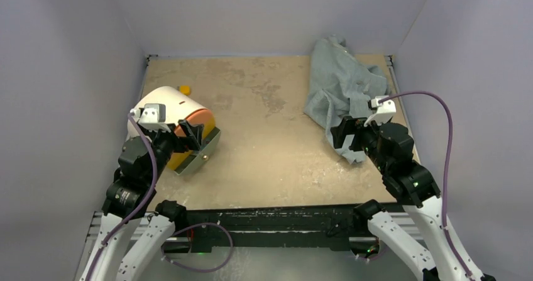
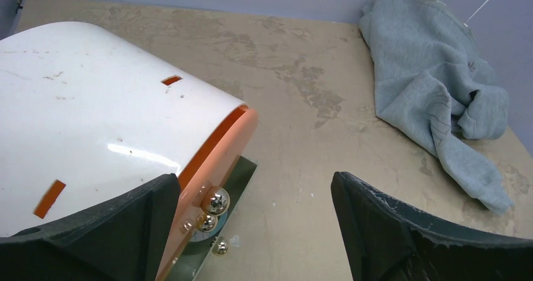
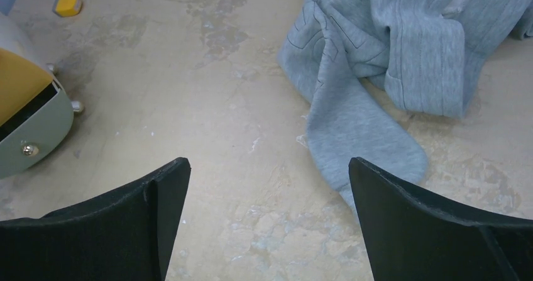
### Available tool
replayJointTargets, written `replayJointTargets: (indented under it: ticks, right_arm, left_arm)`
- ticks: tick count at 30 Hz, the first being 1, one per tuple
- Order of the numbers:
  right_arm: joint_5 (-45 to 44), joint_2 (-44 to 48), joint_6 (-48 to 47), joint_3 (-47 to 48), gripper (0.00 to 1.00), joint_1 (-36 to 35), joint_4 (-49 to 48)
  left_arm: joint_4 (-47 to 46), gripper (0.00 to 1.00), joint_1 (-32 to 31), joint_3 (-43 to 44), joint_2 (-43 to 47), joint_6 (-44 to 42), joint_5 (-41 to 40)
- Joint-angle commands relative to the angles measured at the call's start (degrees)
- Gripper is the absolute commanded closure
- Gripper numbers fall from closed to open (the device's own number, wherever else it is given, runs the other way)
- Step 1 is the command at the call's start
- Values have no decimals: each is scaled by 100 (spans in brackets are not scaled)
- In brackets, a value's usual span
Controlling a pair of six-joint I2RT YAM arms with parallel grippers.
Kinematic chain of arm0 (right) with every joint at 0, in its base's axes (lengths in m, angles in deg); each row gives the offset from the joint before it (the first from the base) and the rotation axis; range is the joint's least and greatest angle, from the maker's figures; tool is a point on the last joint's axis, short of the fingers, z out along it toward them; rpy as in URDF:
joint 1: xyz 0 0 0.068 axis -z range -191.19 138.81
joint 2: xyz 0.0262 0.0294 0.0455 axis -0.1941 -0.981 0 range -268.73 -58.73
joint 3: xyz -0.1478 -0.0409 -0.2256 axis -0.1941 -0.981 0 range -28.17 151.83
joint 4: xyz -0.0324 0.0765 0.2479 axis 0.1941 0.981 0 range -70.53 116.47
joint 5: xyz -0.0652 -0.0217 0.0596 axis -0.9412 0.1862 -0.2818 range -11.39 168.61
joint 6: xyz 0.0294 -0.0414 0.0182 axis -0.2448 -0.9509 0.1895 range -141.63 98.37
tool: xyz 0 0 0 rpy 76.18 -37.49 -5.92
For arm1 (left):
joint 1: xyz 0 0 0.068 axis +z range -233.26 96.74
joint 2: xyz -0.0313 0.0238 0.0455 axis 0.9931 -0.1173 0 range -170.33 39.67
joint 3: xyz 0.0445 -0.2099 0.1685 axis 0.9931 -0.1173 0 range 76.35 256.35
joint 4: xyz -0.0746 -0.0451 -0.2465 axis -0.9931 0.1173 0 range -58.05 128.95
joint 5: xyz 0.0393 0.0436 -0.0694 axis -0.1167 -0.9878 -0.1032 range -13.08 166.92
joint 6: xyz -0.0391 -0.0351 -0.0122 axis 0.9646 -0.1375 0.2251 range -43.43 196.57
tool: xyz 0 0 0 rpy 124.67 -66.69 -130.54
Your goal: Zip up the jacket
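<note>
We see a rough, stained tan table (image 1: 264, 168). The soft grey jacket (image 1: 339, 86) lies crumpled at its far right corner. A shiny white and orange rounded box (image 1: 166, 108) sits on the left. Our left gripper (image 2: 254, 187) and right gripper (image 3: 269, 168) both gape wide, holding nothing. A tiny yellow block (image 3: 67, 5) lies beyond the box.

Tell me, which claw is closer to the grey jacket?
Right. The right gripper hangs open over the near edge of the jacket; the left gripper is across the table, beside the white-and-orange appliance.
</note>
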Motion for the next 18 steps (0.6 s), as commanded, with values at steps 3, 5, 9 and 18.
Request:
replayJointTargets:
  ticks: [3,5,9,18]
  right_arm:
    - [-77,222,-68,-18,1,-10,-111]
    - [-125,245,-26,-19,1,-10,-117]
    - [-134,315,38,-60,1,-10,-205]
    - [-179,100,102,136,1,-10,161]
  left_arm:
    - [-54,3,-20,410,-161,-25,-329]
    - [-17,3,-24,489,-166,-12,-360]
    - [130,0,-24,672,-238,22,-362]
    - [920,0,-22,1272,-828,340,-514]
